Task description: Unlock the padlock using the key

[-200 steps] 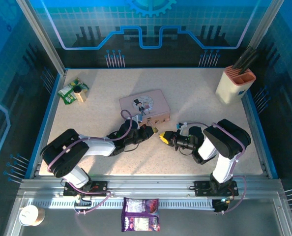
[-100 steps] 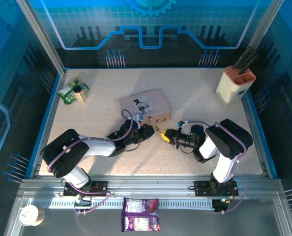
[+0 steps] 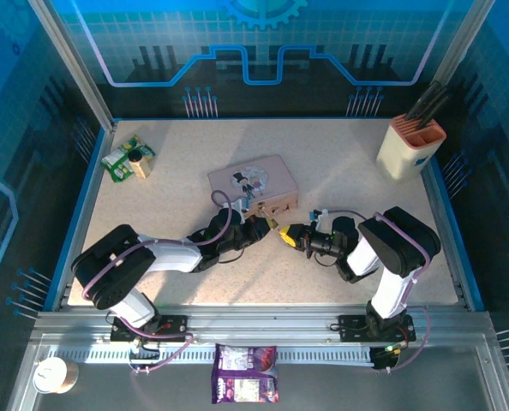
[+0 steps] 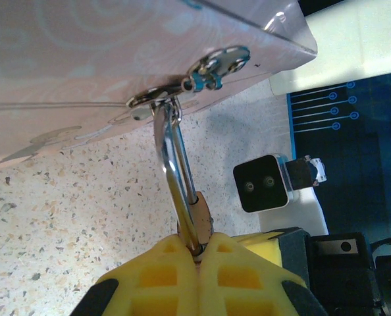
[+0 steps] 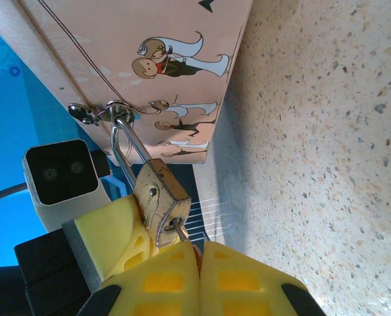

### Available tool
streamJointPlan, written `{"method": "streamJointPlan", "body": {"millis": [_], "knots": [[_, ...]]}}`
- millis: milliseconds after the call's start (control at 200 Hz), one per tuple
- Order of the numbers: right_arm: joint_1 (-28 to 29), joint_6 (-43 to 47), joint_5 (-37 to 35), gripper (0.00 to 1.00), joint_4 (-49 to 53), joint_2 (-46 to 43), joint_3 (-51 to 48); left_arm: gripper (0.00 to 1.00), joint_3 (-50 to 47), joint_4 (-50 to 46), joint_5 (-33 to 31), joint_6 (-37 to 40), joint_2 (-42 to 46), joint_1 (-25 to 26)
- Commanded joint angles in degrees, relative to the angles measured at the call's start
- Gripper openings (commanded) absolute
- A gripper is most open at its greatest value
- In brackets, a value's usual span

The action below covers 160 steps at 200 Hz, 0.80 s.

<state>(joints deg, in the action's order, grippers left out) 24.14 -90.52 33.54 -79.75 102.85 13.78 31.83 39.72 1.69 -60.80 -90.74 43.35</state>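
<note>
Just nearward of the table's (image 3: 357, 171) middle, the left gripper (image 4: 197, 251) has its yellow ribbed pads pressed together on the small brass-gold padlock (image 5: 158, 196). The padlock's thin silvery shackle (image 4: 174, 164) hangs through the metal hasp (image 4: 212, 64) of the pink rectangular tin (image 3: 253, 181). Facing it, the right gripper (image 5: 199, 258) is pinched closed on the tiny thin dark grey metal key (image 5: 182, 234), whose tip meets the padlock's underside. The tin's side carries cartoon figures in dress and suit; any lettering is too small to read. A cream knife block with an orange top (image 3: 409, 147) stands at the far right corner. A green packet (image 3: 126, 161) lies near the far left corner, its print unreadable.
</note>
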Motion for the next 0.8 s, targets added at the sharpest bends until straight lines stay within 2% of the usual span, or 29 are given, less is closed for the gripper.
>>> {"method": "streamJointPlan", "body": {"millis": [0,795], "knots": [[-0.8,-0.5,-0.2,0.00,-1.9,-0.8,2.3,0.00,3.7,8.1,3.9,-0.7,1.3,1.8],[1.1,-1.3,-1.7,0.00,-1.9,-1.2,4.9,0.00,6.3,7.3,5.7,-0.7,-1.1,3.5]]}}
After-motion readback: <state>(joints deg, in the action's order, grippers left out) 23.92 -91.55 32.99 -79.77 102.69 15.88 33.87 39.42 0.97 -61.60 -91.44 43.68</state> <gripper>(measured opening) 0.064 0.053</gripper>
